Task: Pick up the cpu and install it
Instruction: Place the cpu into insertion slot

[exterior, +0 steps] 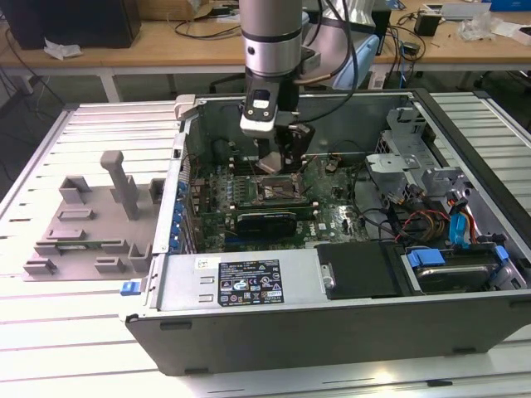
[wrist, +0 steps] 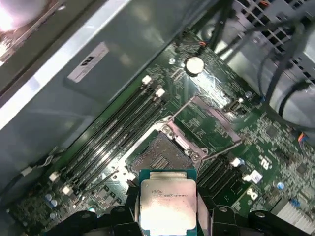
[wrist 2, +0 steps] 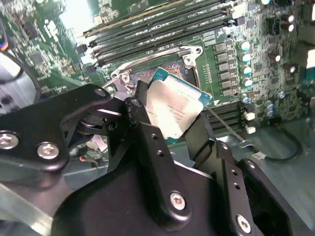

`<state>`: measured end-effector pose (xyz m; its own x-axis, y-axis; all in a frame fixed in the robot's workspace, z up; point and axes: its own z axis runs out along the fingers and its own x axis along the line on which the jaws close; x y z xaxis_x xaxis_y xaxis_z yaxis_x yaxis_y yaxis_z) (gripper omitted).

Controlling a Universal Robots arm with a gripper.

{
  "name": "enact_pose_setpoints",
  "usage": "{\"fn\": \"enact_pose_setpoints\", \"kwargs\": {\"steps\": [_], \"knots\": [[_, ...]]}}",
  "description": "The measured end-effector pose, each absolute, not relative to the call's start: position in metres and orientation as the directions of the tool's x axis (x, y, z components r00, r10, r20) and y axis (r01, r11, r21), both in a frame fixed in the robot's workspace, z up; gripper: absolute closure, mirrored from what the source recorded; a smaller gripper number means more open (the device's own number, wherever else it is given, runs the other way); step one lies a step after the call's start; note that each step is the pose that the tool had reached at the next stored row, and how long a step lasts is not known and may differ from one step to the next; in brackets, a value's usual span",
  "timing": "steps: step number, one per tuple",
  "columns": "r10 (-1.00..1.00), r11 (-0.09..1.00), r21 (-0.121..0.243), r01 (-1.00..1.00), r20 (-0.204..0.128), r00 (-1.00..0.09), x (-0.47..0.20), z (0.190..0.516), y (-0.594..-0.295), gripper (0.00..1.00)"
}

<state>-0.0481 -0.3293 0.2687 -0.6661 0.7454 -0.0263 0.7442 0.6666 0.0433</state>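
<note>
While my black tool (wrist 2: 173,112) hangs inside the open grey metal computer case (exterior: 332,336), its two fingers are clamped on the small flat square cpu with the silvery top (wrist: 168,207). I hold the cpu close over the dark open square socket (wrist: 160,153) on the green board (wrist: 216,123), not set in it. The cpu top has tiny print I cannot read. A white sticker (exterior: 249,284) with marks is on the case wall. The grey plastic tray (exterior: 83,224) sits on the white desk (exterior: 50,332), well apart.
</note>
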Motion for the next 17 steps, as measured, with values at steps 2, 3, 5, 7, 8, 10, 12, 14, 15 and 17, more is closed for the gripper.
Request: {"fn": "enact_pose_setpoints", "kwargs": {"steps": [2,3,5,7,8,10,12,14,15,17], "knots": [[0.788,0.615,0.043,0.787,-0.026,-0.615,-0.0481,0.2682,-0.3293,0.45],[0.813,0.583,0.043,0.812,-0.026,-0.582,-0.0481,0.2679,-0.3294,0.45],[0.849,0.528,0.043,0.848,-0.026,-0.527,-0.0481,0.2673,-0.3294,0.45],[0.886,0.463,0.043,0.885,-0.026,-0.462,-0.0481,0.2666,-0.3293,0.45],[0.906,0.423,0.043,0.905,-0.026,-0.422,-0.0481,0.2663,-0.3294,0.45],[0.928,0.373,0.043,0.927,-0.026,-0.372,-0.0481,0.2658,-0.3293,0.45],[0.947,0.32,0.043,0.946,-0.026,-0.319,-0.0481,0.2653,-0.3293,0.45],[0.958,0.286,0.043,0.957,-0.026,-0.285,-0.0481,0.265,-0.3294,0.45],[0.971,0.24,0.043,0.97,-0.026,-0.239,-0.0481,0.2646,-0.3294,0.45],[0.985,0.173,0.043,0.984,-0.026,-0.172,-0.0481,0.264,-0.3293,0.45]]}}
